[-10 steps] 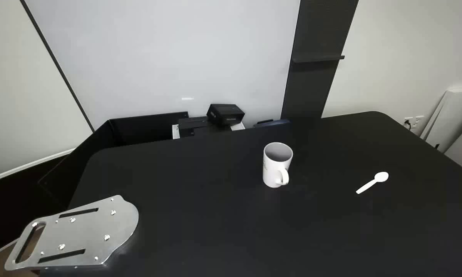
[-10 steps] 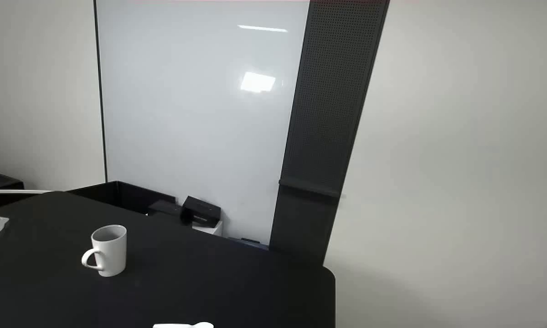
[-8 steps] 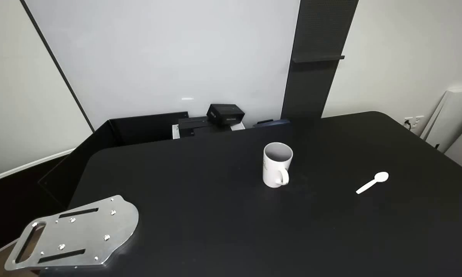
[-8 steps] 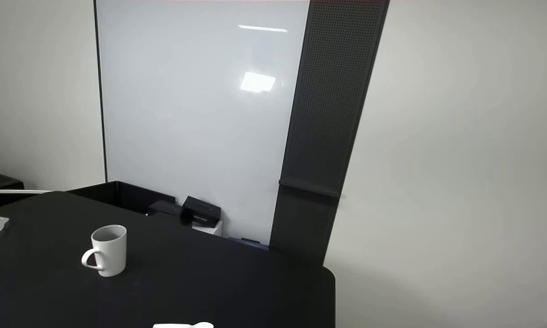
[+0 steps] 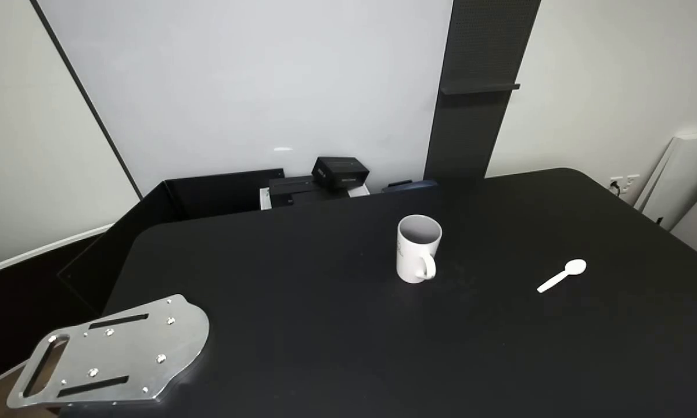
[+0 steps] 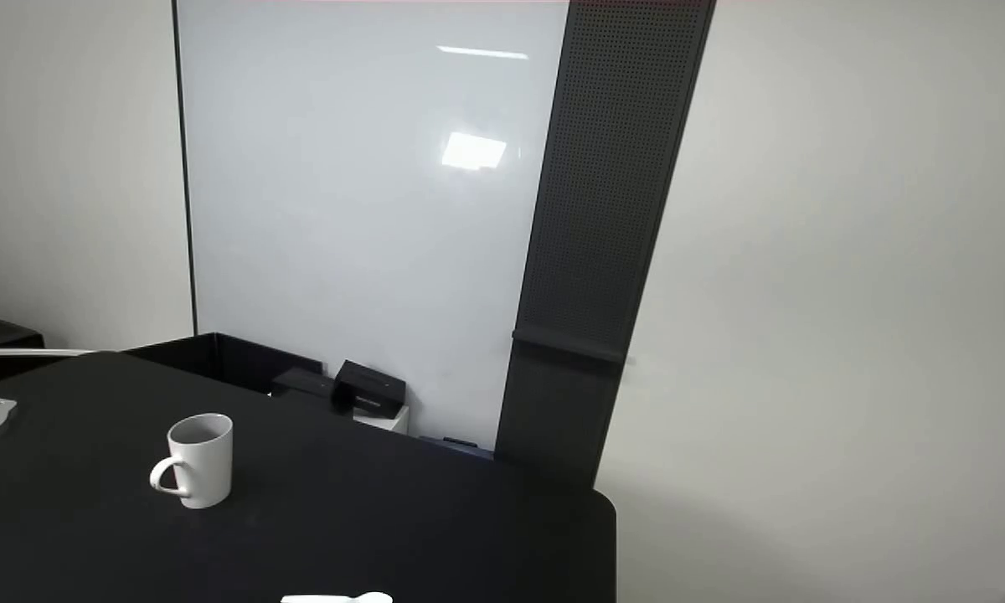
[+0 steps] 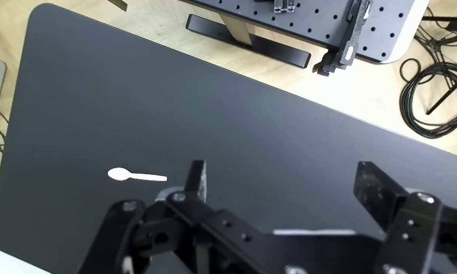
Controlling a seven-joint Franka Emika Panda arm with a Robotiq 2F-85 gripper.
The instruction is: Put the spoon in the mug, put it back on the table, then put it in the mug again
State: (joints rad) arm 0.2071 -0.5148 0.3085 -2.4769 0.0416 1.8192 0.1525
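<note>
The white mug stands upright on the black table in both exterior views [image 5: 411,258] [image 6: 208,465], with its handle on its side and nothing seen inside it. The white spoon [image 5: 564,274] lies flat on the table [image 5: 302,325], apart from the mug. The spoon is cut by the bottom edge in an exterior view [image 6: 335,599]. In the wrist view the spoon [image 7: 139,176] lies left of my gripper [image 7: 282,165], its handle end towards the left finger. My gripper is open and empty, above the table. The mug does not show in the wrist view. The gripper is outside both exterior views.
A grey metal plate [image 5: 128,348] with slots lies at a table corner. Black boxes [image 5: 340,173] stand beyond the table's back edge. In the wrist view a perforated dark table [image 7: 308,19] and coiled cables [image 7: 411,99] are beyond the table's edge.
</note>
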